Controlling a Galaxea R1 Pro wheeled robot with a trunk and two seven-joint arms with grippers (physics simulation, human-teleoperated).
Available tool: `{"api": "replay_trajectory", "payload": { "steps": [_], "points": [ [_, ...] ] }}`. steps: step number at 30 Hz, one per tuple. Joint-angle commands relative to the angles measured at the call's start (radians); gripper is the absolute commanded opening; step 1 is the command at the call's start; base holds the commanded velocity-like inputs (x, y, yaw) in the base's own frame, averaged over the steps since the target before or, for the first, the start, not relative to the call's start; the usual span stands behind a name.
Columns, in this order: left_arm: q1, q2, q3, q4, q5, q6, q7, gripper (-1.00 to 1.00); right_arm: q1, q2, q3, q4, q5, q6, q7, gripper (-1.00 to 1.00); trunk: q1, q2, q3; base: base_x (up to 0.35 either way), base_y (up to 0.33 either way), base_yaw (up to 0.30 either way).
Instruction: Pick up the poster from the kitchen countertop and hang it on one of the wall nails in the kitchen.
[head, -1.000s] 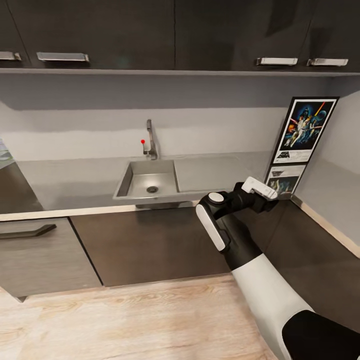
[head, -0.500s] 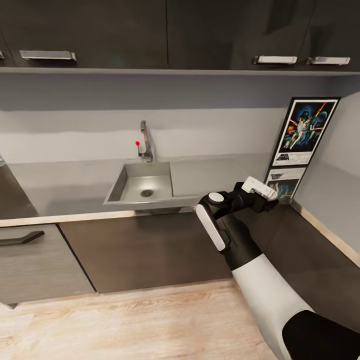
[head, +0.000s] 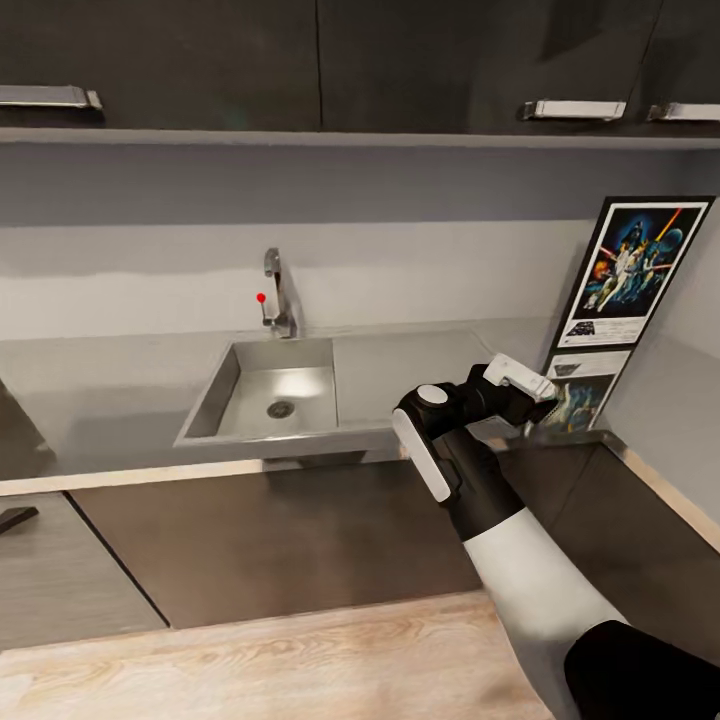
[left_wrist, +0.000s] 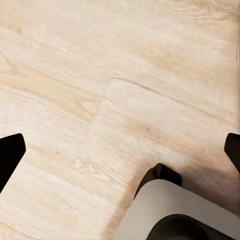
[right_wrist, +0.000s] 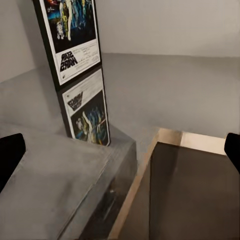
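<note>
right fingers (head: 522, 381) spread wide, empty, near the upright poster (head: 630, 275) on the kitchen countertop (head: 420, 350)

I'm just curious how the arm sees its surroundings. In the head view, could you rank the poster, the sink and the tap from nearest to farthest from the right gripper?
From the right gripper:
1. poster, standing in the counter's corner, just beyond it.
2. sink, off to its left.
3. tap, behind the sink by the wall.
</note>
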Motion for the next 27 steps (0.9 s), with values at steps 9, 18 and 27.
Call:
{"api": "replay_trajectory", "payload": {
  "steps": [9, 18, 27],
  "points": [
    [0.000, 0.000, 0.004, -0.001, 0.002, -0.001, -0.007, 1.00, -0.001, 0.000, 0.001, 0.000, -0.006, 0.011, -0.006, 1.00, 0.001, 0.000, -0.001, 0.335, -0.001, 0.000],
    [0.000, 0.004, 0.005, 0.031, -0.001, -0.002, -0.009, 1.00, -0.001, 0.000, 0.000, -0.001, -0.005, 0.011, -0.006, 1.00, 0.001, 0.000, -0.001, 0.251, 0.000, 0.000],
    [0.000, 0.056, 0.007, 0.221, -0.002, -0.007, -0.011, 1.00, -0.001, -0.002, -0.004, -0.001, -0.003, 0.011, -0.006, 1.00, 0.001, 0.000, -0.001, 0.024, 0.000, 0.000]
  ]
}}
